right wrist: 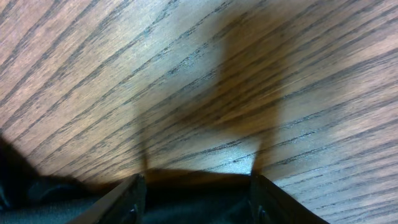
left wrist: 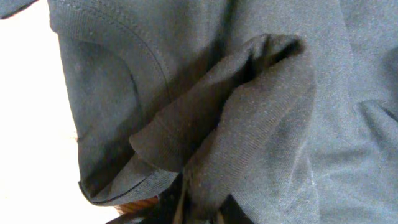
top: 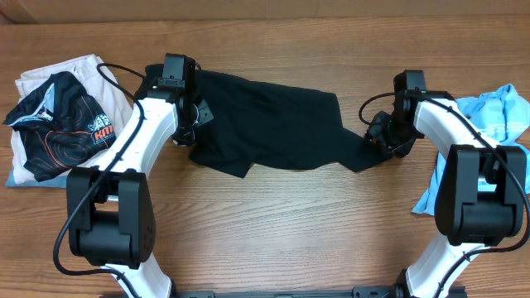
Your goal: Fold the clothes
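Note:
A black shirt (top: pixel 273 124) lies spread and rumpled across the back middle of the wooden table (top: pixel 290 223). My left gripper (top: pixel 192 124) is at its left edge. In the left wrist view the jaws (left wrist: pixel 199 210) are shut on a raised fold of the black shirt (left wrist: pixel 249 93). My right gripper (top: pixel 381 141) is at the shirt's right corner. In the right wrist view its fingers (right wrist: pixel 196 179) stand wide apart just over the table, with dark cloth (right wrist: pixel 193 208) low between them.
A black patterned jersey (top: pixel 58 124) lies on a beige garment (top: pixel 50 74) at the far left. A light blue garment (top: pixel 497 116) lies at the right edge, beside the right arm.

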Tool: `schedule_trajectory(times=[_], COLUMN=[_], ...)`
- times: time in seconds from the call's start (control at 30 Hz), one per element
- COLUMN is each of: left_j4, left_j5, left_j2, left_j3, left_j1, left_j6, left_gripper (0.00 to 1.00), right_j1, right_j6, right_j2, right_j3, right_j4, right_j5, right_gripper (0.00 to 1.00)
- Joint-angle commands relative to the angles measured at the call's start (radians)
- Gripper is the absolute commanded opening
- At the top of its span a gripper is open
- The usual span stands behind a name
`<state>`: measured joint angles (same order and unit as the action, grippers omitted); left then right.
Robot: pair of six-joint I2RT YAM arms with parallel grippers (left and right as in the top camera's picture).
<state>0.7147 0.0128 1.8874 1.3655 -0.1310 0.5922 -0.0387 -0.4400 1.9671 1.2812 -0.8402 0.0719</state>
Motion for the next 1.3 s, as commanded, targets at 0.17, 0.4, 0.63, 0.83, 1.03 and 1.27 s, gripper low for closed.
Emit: schedule_trajectory(times=[0.17,0.4,0.63,0.83,1.03,1.27], left_j4=[0.045,0.151,0.181,0.199,0.237,0.313], left_j5=[-0.023,-0.024,-0.023,-0.023,-0.039,-0.037], left_j2=[0.007,-0.072,-0.146,-0.146,-0.153,-0.185], left_j3=[0.024,0.096,0.096,0.096,0.096,0.097], left_j1=[0.001,0.002,0.034,0.034,0.065,0.165], left_j6=[-0.089,-0.183,-0.185,-0.186,-0.165,-0.158], left_gripper=[0.04,0.04,0.04,0.04,0.04,0.04], right_j1=[-0.012,-0.083,-0.131,-0.124,-0.124,-0.124], right_j6=[0.002,0.002,0.038,0.011,-0.116,-0.141], right_j2=[-0.029,-0.141,-0.163,-0.162,-0.162,-0.162], right_j3=[-0.003,0.029,0.019,-0.06,-0.163,-0.226], right_j4=[-0.036,-0.119,-0.235,-0.174,-0.06,0.007], right_j5=[-0.027,-0.027,-0.005,0.137,0.188,0.223], right_gripper=[0.57,0.61,0.64,0.65,0.65,0.65])
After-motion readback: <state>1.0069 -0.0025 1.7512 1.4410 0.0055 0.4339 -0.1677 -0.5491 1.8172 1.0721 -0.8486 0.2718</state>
